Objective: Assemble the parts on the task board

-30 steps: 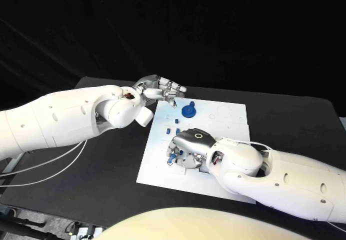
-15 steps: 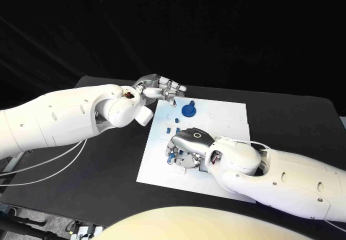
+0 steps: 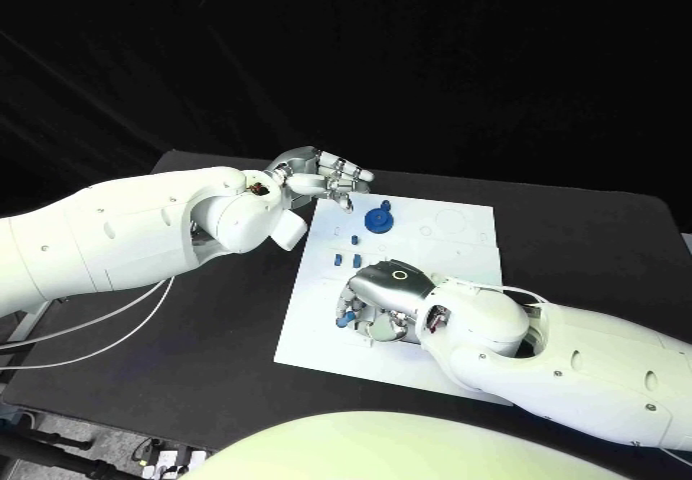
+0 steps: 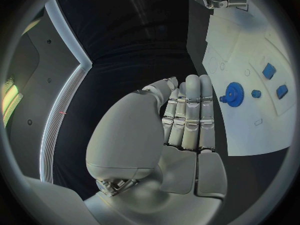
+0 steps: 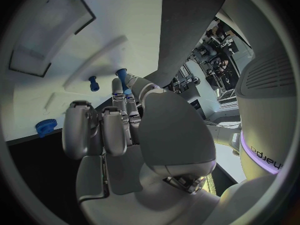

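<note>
- Right wrist view: the right hand's fingers are bent down over the task board, and their tips are right at a small blue peg.
- I cannot tell if the fingers are pinching the peg or just touching it.
- From the head view, the right hand is low over the near part of the board, with a blue bit just beside it.
- The left hand's fingers are stretched out side by side and hold nothing.
- The left hand hovers by the far corner of the board, above the black worktop.
- The blue gear sits on the far part of the board, near the left hand but not touching it.
- A few little blue blocks lie in the middle of the board, between the two hands.
- I think the parts are hard plastic, very light and a bit slippery, so they could pop out of a pinch.
- My guess is that the peg is best pinched on its round sides, near the top, and kept standing straight.
- The gear looks best held by its toothed edge, or by the knob in its middle.
</note>
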